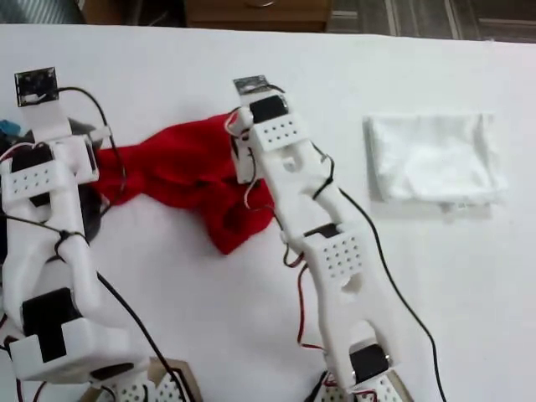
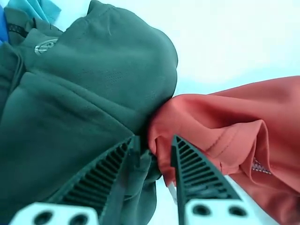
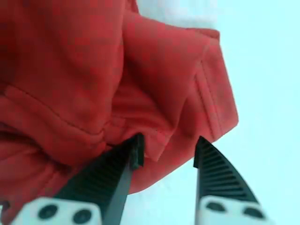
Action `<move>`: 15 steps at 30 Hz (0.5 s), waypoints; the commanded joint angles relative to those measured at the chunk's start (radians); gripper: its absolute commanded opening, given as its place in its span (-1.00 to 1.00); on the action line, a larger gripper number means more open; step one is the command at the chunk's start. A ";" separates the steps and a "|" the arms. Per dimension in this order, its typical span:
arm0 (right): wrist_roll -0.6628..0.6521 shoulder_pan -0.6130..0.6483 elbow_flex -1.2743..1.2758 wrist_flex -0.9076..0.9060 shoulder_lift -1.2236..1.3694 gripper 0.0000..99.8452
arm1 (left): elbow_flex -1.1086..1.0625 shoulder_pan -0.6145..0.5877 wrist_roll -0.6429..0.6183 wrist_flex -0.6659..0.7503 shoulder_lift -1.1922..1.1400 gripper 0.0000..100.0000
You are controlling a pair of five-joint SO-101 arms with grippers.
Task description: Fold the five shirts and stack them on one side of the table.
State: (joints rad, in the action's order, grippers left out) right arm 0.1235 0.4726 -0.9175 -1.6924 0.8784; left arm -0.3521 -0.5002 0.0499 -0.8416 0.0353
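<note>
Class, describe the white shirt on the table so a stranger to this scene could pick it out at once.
On the white table, a crumpled red shirt lies left of centre. Beyond the right arm, on the table's right side, lies the white shirt. Unlike the red one, it is folded into a flat rectangle and lies alone.

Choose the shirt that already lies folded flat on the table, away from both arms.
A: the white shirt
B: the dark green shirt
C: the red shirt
A: the white shirt lies as a neat folded rectangle on the table, while the red shirt lies crumpled between the two arms.
</note>
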 commanded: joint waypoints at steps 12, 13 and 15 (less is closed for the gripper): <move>0.106 0.028 -0.038 0.044 -0.047 -0.63 | 0.005 -0.006 -0.005 0.015 0.005 -0.73; 0.106 0.030 -0.038 0.045 -0.027 -0.63 | 0.005 -0.006 -0.005 0.015 0.005 -0.73; 0.106 0.030 -0.038 0.048 0.007 -0.63 | 0.005 -0.006 -0.005 0.015 0.005 -0.73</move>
State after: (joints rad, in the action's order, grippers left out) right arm 0.2202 0.4956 -0.9191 -1.6571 0.8723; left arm -0.3521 -0.5002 0.0499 -0.8416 0.0353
